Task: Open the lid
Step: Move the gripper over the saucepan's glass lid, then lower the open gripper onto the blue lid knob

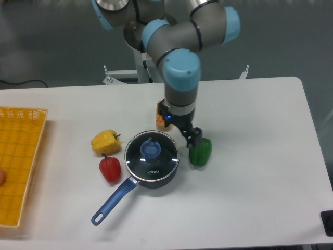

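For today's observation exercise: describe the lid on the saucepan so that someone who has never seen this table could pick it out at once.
Start at the white table and find the dark saucepan with a long blue handle, near the middle between a red pepper and a green pepper. The lid sits on top of it. It is the only clear round disc there, with a blue centre knob and white KONKA lettering.

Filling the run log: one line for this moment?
claw: above table, right of pot, state unclear | round glass lid with blue knob: on saucepan, untouched | phase: approach
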Available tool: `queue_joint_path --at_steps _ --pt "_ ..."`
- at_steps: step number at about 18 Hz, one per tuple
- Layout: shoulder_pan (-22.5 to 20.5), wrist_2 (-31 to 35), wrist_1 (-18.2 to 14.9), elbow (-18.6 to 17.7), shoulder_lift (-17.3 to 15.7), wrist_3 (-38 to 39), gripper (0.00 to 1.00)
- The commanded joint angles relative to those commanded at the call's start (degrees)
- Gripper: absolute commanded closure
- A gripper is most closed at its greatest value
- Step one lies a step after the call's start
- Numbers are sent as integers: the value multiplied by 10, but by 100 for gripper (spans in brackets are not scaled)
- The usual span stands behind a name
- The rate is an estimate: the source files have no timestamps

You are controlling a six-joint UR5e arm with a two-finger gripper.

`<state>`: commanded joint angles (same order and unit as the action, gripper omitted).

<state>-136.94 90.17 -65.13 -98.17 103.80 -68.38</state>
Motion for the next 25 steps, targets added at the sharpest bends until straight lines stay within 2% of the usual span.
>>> queue_joint_path --at_steps 6,8,16,25 --pt "32 17 1 -9 5 11 0" --pt "33 17 3 -8 9 11 0" --pt "44 16 44 -6 32 21 0" --pt "48 14 46 -4 42 20 0"
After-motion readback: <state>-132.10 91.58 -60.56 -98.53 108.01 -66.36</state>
